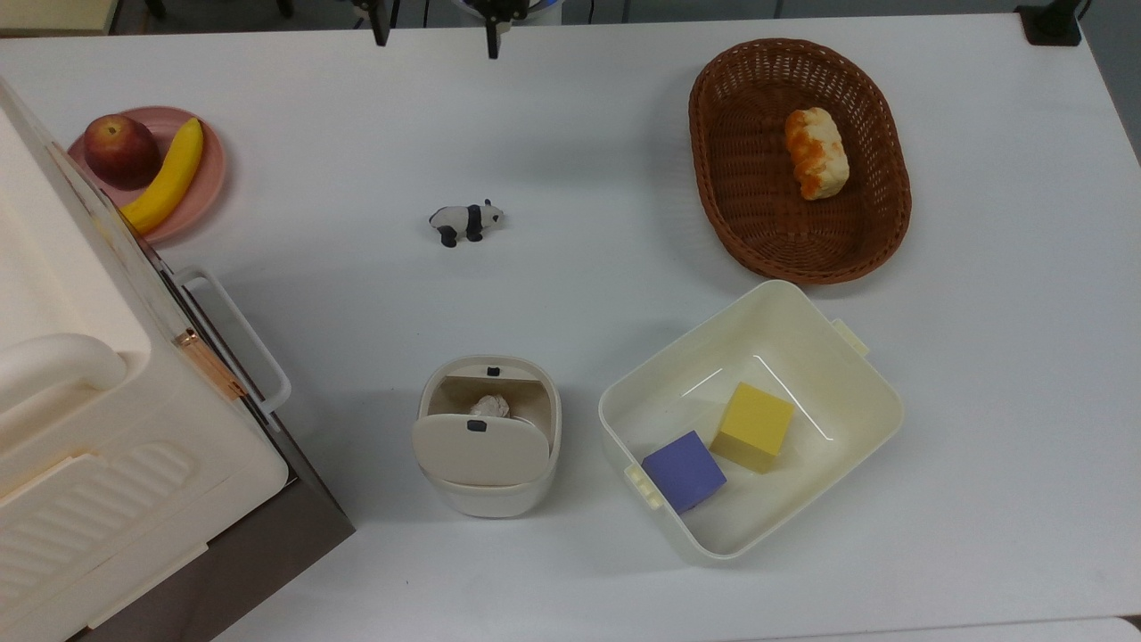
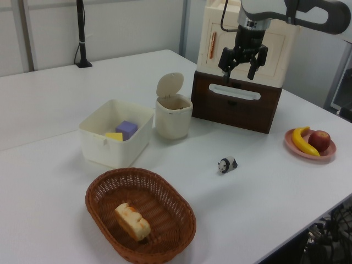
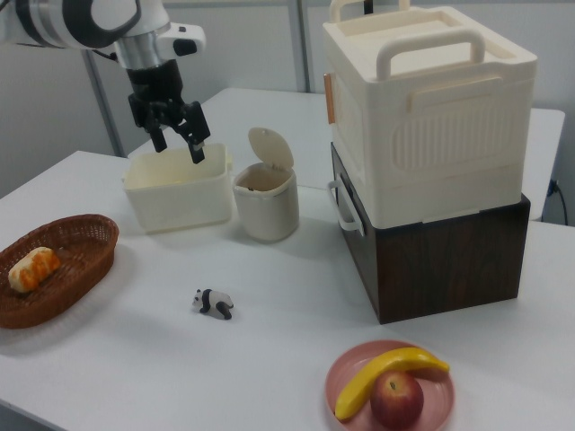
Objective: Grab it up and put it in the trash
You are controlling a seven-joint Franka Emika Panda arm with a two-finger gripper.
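**Claw released in the air, paper ball inside the bin**

The black two-finger gripper [image 2: 242, 65] hangs high above the white table [image 1: 579, 160] with its fingers spread and nothing between them; in the right view it [image 3: 178, 144] shows in front of the tub, and in the top view its fingertips [image 1: 492, 36] poke in at the upper edge.

The small crumpled off-white paper ball [image 1: 489, 407] lies inside the small cream-white rounded-rectangular bin [image 1: 488, 499], seen through the opening beside the swing flap lid [image 1: 481, 450]. In the left view the flap [image 2: 169, 84] stands tilted up over the bin's mouth.

Just beside the bin, on the top view's right, sits a larger cream plastic tub [image 1: 856, 392] holding a purple cube [image 1: 684, 471] and a yellow cube [image 1: 756, 426], which sit corner to corner. Above the tub in the top view is an oval brown wicker basket [image 1: 713, 187] with a piece of golden bread [image 1: 815, 152] in it.

A small black-and-white panda figurine [image 1: 466, 221] stands alone mid-table, well apart from the bin. At the top view's left, a cream storage box with handles [image 3: 431, 108] sits on a dark wooden base [image 3: 449, 260]. Near it, a pink plate [image 1: 209, 178] carries a red apple [image 1: 120, 150] and a yellow banana [image 1: 168, 175], touching each other.
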